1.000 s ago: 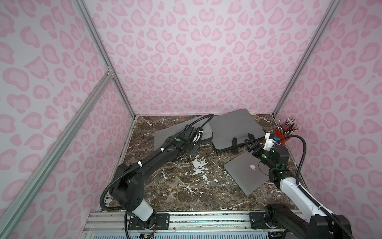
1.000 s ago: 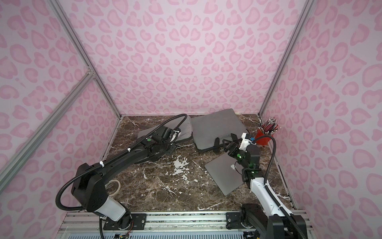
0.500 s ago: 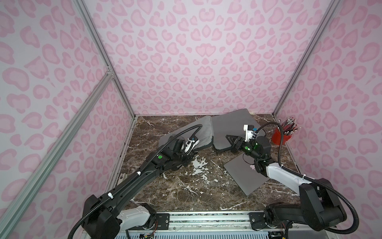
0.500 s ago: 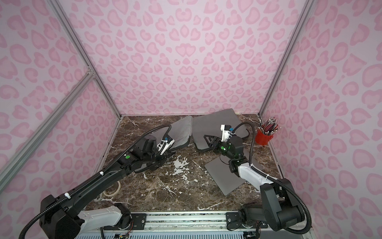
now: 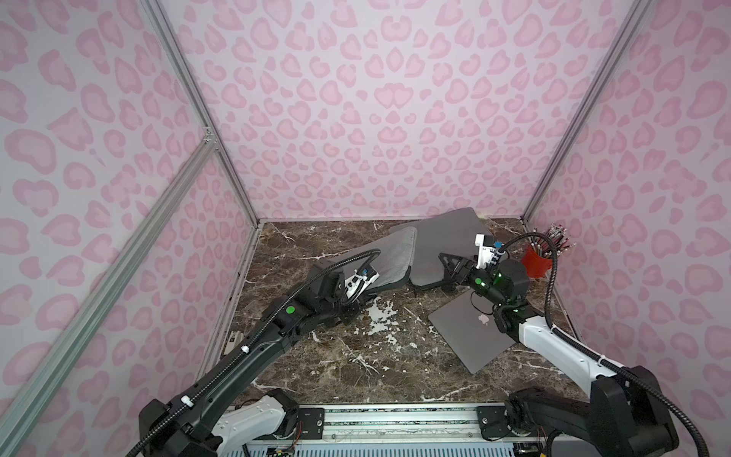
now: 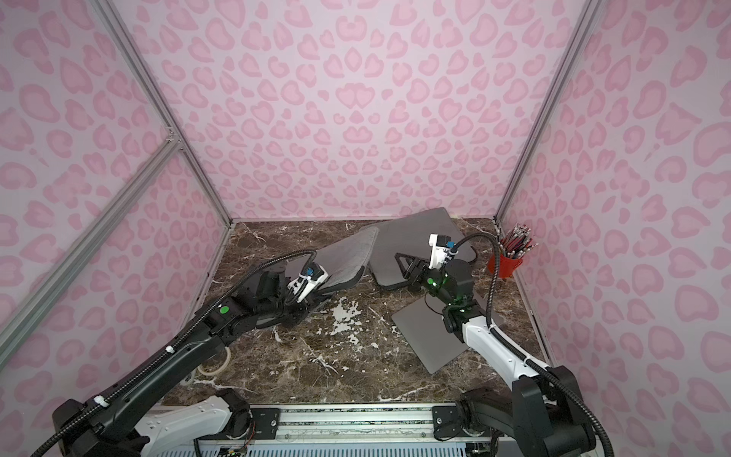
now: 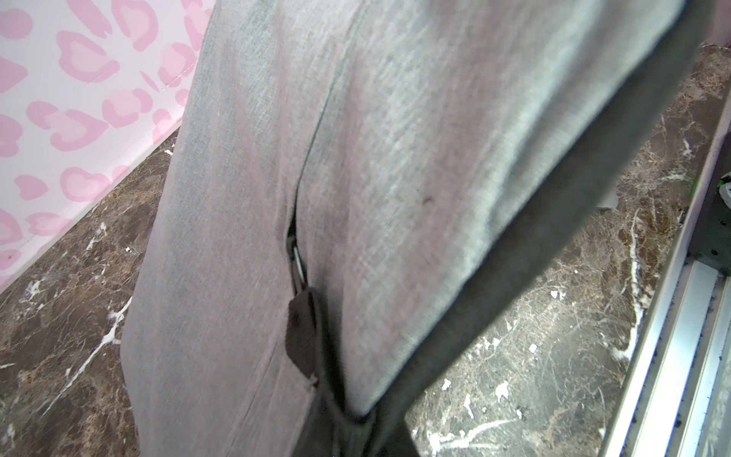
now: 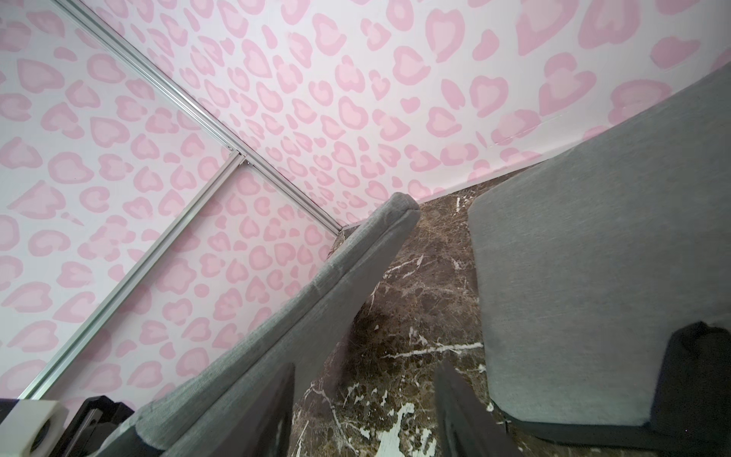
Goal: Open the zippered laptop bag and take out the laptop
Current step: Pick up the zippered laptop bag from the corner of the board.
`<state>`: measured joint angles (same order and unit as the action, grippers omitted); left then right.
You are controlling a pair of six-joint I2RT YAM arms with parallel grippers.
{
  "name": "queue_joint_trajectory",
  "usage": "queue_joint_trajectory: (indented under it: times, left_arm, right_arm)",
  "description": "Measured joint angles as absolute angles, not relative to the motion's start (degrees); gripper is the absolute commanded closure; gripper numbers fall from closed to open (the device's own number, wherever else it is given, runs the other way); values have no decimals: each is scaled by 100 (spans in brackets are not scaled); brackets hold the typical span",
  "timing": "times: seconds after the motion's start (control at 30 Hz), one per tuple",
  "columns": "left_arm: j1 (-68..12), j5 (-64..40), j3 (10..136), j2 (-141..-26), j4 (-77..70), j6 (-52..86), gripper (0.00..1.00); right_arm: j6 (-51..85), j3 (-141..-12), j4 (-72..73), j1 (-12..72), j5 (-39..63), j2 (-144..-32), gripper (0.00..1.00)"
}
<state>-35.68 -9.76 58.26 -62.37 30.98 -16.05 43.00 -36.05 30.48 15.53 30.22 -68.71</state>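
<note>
In both top views the silver laptop lies closed on the marble at the right front, outside the bag. One grey laptop bag panel is tilted up, and my left gripper is shut on its lower dark edge. The left wrist view shows its grey cloth and a dark zipper pull. My right gripper stands open over bare marble, holding nothing. A second, flat grey panel lies beside it.
A red cup of pencils stands at the back right corner. A tape roll lies by the left wall. Pink patterned walls enclose the table on three sides. A black handle sits on the flat panel's edge.
My left arm has drawn back toward the front, tipping the grey panel up. My right gripper has swung from above the laptop toward the flat panel, and its jaws have narrowed somewhat.
</note>
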Motion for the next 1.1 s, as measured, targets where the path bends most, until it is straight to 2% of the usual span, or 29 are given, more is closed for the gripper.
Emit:
queue_joint_trajectory:
  times: [0.27, 0.47, 0.77, 1.0, 1.1]
  left_arm:
    - [-3575, -963, 6379, -6866, 3153, -1437, 99]
    - [-3640, -985, 6593, -7564, 2993, -1199, 99]
    - [-3997, -738, 6991, -8468, 2853, -1164, 99]
    - [-4244, -469, 7290, -8997, 2823, -1229, 99]
    - [-4370, -364, 7437, -9177, 2825, -1262, 99]
  right_arm:
    - [3837, -4056, 1765, 1909, 2451, -6510, 20]
    - [4278, -4056, 1028, 1876, 1938, -6283, 1]
    - [5500, -3975, 998, 2141, 1815, -6182, 1]
    - [5852, -4136, 1013, 2401, 1796, -6751, 1]
    - [5924, -4202, 1127, 2550, 1868, -7032, 5]
